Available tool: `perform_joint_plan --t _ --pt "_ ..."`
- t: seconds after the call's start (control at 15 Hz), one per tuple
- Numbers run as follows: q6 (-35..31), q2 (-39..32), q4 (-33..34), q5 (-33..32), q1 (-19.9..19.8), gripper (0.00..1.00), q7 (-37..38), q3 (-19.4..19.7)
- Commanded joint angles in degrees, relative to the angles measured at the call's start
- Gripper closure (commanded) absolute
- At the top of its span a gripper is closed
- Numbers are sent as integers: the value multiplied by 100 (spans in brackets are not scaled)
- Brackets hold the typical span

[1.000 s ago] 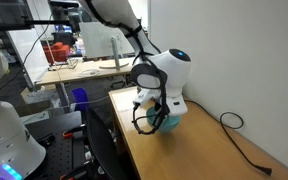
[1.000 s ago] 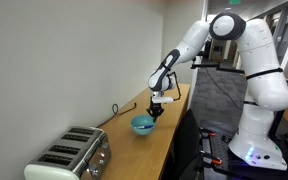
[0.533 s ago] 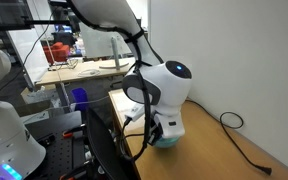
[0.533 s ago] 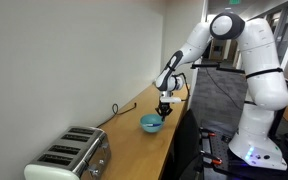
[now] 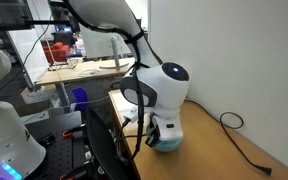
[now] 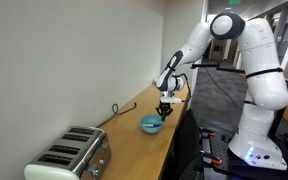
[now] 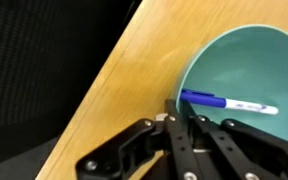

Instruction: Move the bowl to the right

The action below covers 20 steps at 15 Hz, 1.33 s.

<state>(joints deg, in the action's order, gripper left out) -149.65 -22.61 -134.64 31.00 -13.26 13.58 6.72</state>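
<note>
The small teal-blue bowl [image 6: 151, 124] sits on the wooden table [image 6: 124, 142] near its front edge. It also shows in an exterior view [image 5: 168, 146], mostly hidden behind the wrist. In the wrist view the bowl [image 7: 249, 55] fills the upper right and holds a blue-and-white pen [image 7: 229, 102]. My gripper [image 7: 181, 112] is opening on the bowl's near rim, one finger inside and one outside. In both exterior views the gripper [image 6: 164, 109] [image 5: 158, 136] points down at the bowl's edge.
A silver-white toaster [image 6: 74, 153] stands at the far end of the table. A black cable [image 5: 234, 124] lies along the wall side of the table, also seen in an exterior view [image 6: 119, 108]. The table edge [image 7: 94, 95] runs close beside the bowl.
Over the last second my gripper slid the bowl along the table away from the toaster. In the last half second almost nothing moved.
</note>
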Motion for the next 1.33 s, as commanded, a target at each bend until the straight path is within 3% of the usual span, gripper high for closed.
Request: perform_joint_plan --t 0.0,0.4,0.53,0.67,0.93,1.27 --pt "-187 221 -199 213 -60 56 -204 -80" --pt "-215 585 -423 132 22 10 -145 -39" --pt "-35 855 -570 -239 185 0 156 126" --pt "68 1235 -789 -605 310 0 366 221" --pt "475 2039 -1083 -2012 637 0 1179 322" --pt "1772 2879 -862 -3151 822 0 1387 -130"
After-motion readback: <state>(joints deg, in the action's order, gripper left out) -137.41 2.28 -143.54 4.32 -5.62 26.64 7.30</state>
